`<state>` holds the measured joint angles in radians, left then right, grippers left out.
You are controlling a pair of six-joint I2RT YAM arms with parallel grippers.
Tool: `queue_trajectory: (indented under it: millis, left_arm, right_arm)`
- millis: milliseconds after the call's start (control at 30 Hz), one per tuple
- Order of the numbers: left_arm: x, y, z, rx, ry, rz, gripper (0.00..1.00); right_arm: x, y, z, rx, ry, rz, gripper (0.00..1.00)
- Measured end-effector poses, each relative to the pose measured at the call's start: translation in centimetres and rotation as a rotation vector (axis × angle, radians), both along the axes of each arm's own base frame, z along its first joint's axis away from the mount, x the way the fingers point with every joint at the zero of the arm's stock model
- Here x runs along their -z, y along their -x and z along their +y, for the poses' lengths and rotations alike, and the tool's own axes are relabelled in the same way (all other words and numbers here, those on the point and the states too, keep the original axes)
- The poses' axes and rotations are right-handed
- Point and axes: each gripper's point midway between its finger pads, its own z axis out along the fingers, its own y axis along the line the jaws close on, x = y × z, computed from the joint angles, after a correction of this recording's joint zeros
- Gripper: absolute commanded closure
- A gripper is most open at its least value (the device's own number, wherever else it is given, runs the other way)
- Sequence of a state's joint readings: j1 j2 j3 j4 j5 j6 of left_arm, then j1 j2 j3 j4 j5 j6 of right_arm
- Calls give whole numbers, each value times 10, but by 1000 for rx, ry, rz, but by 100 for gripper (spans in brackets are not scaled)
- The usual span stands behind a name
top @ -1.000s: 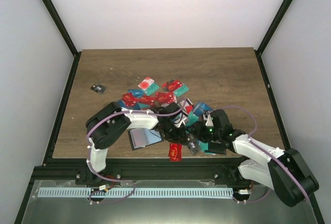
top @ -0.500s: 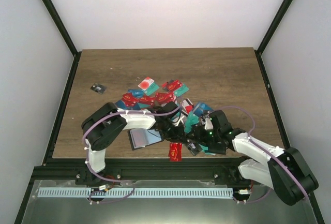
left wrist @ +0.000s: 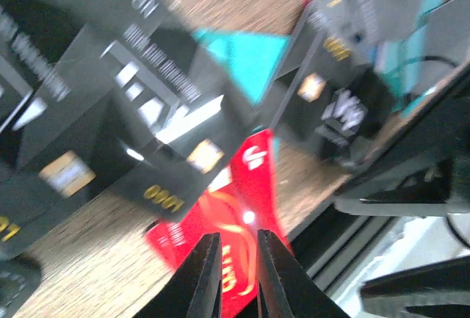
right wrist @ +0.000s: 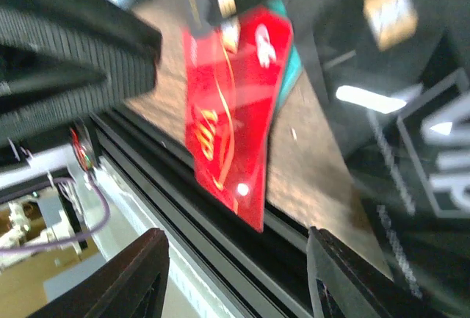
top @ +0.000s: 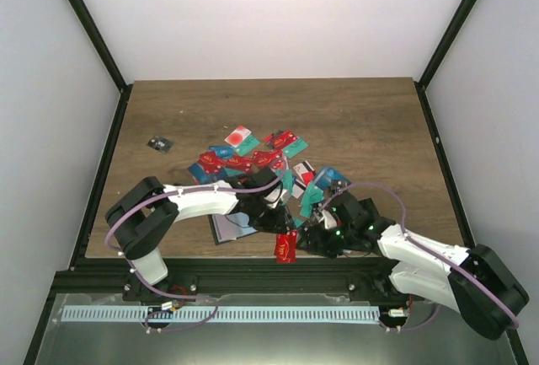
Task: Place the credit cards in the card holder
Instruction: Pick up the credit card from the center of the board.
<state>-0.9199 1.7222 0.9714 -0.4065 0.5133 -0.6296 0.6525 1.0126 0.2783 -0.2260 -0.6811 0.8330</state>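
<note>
The credit cards (top: 253, 158) lie in a loose red, teal and blue pile at mid-table. One red card (top: 285, 248) sticks out over the table's front edge; it also shows in both wrist views, red card (left wrist: 246, 200) and red card (right wrist: 231, 105). My left gripper (top: 274, 222) hovers just behind it; in its wrist view the left gripper (left wrist: 238, 236) is nearly shut, with a thin slit and nothing pinched. My right gripper (top: 308, 238) is to the card's right, and the right gripper (right wrist: 235, 281) is open and empty. The card holder (top: 226, 228) lies open under the left forearm.
Black printed cards (left wrist: 110, 112) overlap the red card's far end, and more black cards (right wrist: 411, 149) lie under the right gripper. A black rail (top: 236, 269) runs along the table's front edge. A small black case (top: 158, 143) lies alone at the far left.
The left arm has swung its elbow left and brought its gripper slightly left too. The right gripper has slid towards the front edge, next to the red card, which has stayed put.
</note>
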Motion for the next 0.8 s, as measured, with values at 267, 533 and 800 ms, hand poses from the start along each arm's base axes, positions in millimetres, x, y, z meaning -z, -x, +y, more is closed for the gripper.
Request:
queue_trajectory:
  millis: [267, 533, 800]
  left_arm:
    - [24, 14, 21, -7, -62, 32, 86]
    - [27, 13, 18, -12, -45, 25, 86]
    - [27, 12, 12, -29, -15, 25, 86]
  right_arm:
    - [18, 40, 4, -70, 19, 79, 46]
    - [31, 45, 3, -37, 6, 96, 49]
    - [33, 41, 13, -39, -28, 107, 56]
